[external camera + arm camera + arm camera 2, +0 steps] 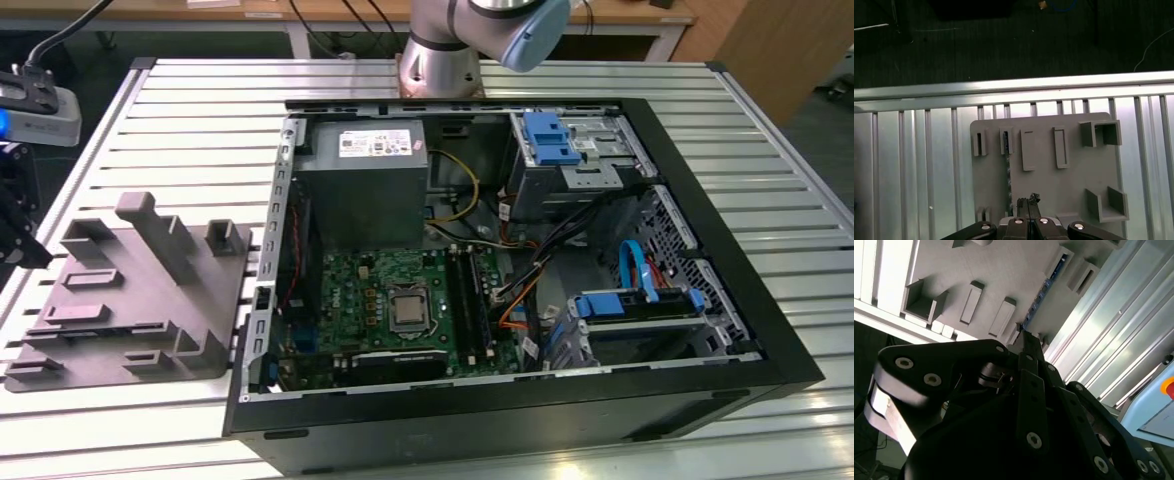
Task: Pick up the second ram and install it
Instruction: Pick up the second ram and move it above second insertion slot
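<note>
- Hangs the gripper (1027, 200) straight down over the grey holder tray (1054, 190), pinched narrow, just beside the stick's near end.
- Second ram (1007, 172) on edge in a tray slot, long axis running away from the gripper.

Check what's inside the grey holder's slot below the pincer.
In the second wrist view, the second ram stands on edge in that slot of the grey holder, a thin dark blue strip. The pincer covers its near end, so its seating there is hidden.
</note>
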Robot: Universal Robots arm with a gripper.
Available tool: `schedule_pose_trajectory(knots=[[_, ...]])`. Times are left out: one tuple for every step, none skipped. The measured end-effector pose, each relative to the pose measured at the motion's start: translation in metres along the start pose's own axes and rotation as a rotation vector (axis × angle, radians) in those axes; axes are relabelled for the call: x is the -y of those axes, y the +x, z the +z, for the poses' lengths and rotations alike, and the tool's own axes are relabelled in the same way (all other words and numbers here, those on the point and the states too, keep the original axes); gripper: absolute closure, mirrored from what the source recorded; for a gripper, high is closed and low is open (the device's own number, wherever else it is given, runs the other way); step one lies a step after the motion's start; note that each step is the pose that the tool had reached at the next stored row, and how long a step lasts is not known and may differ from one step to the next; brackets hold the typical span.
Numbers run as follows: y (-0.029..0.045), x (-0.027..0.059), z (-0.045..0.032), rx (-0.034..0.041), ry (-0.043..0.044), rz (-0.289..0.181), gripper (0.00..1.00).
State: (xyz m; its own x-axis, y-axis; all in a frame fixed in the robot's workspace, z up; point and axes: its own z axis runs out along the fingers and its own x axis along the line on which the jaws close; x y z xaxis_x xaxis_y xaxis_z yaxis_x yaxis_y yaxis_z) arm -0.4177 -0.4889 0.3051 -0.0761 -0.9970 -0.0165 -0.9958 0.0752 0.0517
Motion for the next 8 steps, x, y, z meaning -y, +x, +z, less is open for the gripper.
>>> schedule_pose_trajectory(knots=[[0.0, 0.0, 0.0, -0.0002, -0.0002, 0.0, 0.9], [0.0001, 0.0, 0.0002, -0.0002, -0.0003, 0.0, 0.9], [0.0001, 0.0001, 0.001, 0.0001, 0.0001, 0.0, 0.9], [0.0002, 0.0001, 0.0019, 0.0001, 0.0001, 0.0, 0.9], [0.0004, 0.0001, 0.0028, 0.0, 0.0, -0.001, 0.9], [0.0005, 0.0002, 0.0037, -0.0001, -0.0001, -0.001, 0.9], [0.0006, 0.0002, 0.0048, 0.0, 0.0, -0.001, 0.9], [0.0007, 0.0003, 0.0057, -0.0001, 0.0, -0.001, 0.9]])
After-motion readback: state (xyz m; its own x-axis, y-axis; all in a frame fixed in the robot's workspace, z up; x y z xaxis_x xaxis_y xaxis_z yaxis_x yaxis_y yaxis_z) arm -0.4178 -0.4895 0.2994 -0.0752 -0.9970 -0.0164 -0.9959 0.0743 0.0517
